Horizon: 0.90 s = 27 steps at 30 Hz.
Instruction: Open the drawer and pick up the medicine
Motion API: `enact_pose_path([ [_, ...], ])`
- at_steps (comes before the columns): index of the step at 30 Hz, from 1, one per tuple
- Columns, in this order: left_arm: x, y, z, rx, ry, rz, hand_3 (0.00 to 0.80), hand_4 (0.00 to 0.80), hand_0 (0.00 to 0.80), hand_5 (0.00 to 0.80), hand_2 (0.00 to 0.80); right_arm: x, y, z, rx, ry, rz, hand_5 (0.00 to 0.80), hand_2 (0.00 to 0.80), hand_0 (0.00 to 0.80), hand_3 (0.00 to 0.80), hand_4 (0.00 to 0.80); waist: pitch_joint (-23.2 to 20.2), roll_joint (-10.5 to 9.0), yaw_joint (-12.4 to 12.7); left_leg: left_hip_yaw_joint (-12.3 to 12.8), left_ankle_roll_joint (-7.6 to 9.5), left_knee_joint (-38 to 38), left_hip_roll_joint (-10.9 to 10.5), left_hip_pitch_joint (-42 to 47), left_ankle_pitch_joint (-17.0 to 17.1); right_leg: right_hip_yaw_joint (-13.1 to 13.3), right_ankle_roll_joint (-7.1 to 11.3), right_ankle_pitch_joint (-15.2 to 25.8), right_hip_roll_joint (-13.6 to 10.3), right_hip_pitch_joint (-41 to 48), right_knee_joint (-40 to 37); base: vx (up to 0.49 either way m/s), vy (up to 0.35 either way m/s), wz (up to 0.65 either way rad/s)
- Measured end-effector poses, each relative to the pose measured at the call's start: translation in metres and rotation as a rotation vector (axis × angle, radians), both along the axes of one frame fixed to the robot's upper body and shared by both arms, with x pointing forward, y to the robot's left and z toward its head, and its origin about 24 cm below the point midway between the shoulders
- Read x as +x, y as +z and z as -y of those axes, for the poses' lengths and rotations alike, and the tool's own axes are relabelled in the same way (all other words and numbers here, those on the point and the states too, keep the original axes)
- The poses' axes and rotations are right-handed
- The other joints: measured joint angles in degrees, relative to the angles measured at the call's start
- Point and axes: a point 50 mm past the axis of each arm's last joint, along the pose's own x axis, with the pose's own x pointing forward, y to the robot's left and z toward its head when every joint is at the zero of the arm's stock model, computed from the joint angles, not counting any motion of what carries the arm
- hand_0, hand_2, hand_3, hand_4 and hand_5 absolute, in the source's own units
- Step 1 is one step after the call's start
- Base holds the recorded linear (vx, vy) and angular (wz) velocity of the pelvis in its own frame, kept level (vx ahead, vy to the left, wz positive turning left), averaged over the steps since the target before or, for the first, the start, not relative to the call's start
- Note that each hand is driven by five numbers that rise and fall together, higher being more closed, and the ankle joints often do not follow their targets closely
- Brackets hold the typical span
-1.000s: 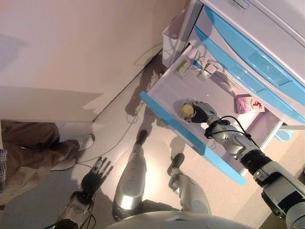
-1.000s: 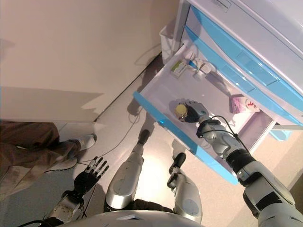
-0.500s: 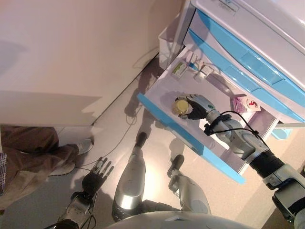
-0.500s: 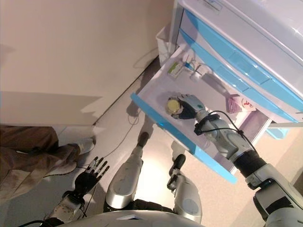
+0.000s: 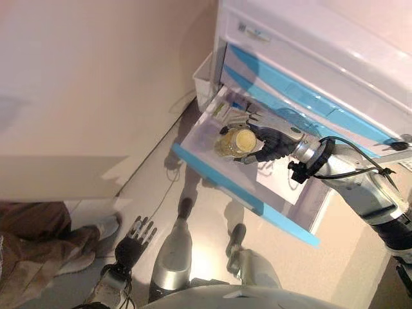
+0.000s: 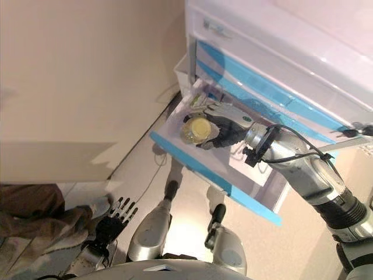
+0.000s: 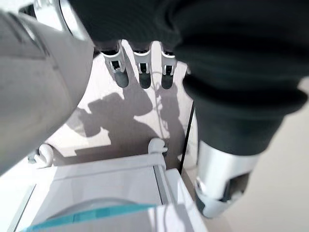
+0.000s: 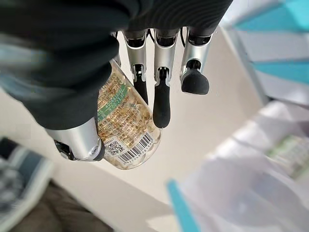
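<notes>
The medicine is a clear bottle (image 5: 233,142) of yellow capsules with a pale cap and a green-and-white label (image 8: 121,121). My right hand (image 5: 273,144) is shut on it, fingers (image 8: 161,92) on one side and thumb (image 8: 77,141) on the other, holding it above the open drawer (image 5: 225,183), which has a white tray and a blue front. The left hand (image 5: 134,235) hangs low at the lower left, open, fingers (image 7: 140,67) straight, holding nothing.
The white cabinet (image 5: 309,96) with blue drawer fronts stands at the upper right, a white bin (image 5: 205,80) beside it against the wall. Small boxes (image 5: 223,108) lie at the drawer's back. A person's legs (image 5: 32,257) are at the lower left on the floor.
My right hand has lifted the bottle from the drawer's floor, up and towards the camera. The whole picture has shifted, so the camera has moved. The left hand has shifted a little.
</notes>
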Motion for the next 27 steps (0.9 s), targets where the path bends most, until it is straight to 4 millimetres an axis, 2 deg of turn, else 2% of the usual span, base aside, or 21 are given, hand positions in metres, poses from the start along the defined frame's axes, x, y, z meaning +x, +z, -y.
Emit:
enact_pose_path([
  [7, -0.019, -0.010, 0.004, -0.008, 0.029, -0.066, 0.000, 0.000, 0.000, 0.000, 0.000, -0.016, 0.026, 0.004, 0.071, 0.117, -0.072, 0.800, 0.800, 0.800, 0.800, 0.800, -4.02, -0.64, -2.29, 1.61, 0.02, -0.98, 0.37, 1.66, -0.21, 1.64, 0.05, 0.06, 0.26, 0.68, -0.60, 0.067, 0.005, -0.11],
  [16, -0.038, -0.018, 0.005, -0.008, 0.066, -0.145, 0.000, 0.000, 0.000, 0.000, 0.000, -0.012, 0.041, 0.019, 0.176, 0.090, -0.172, 0.800, 0.800, 0.800, 0.800, 0.800, -9.79, -0.98, -3.43, 2.88, 0.08, -2.16, 0.46, 4.58, -0.91, 2.86, 0.25, 0.22, 0.40, 3.14, -2.65, 0.083, 0.010, -0.08],
  [27, -0.053, -0.024, 0.005, -0.024, 0.080, -0.217, 0.000, 0.000, 0.000, 0.000, 0.000, 0.029, 0.062, 0.048, 0.405, -0.104, -0.246, 0.800, 0.800, 0.800, 0.800, 0.800, -12.96, -0.95, -3.79, 3.41, 0.09, -3.56, 0.51, 7.00, -0.96, 2.89, 0.40, 0.48, 0.50, 5.68, -4.56, 0.045, 0.007, -0.01],
])
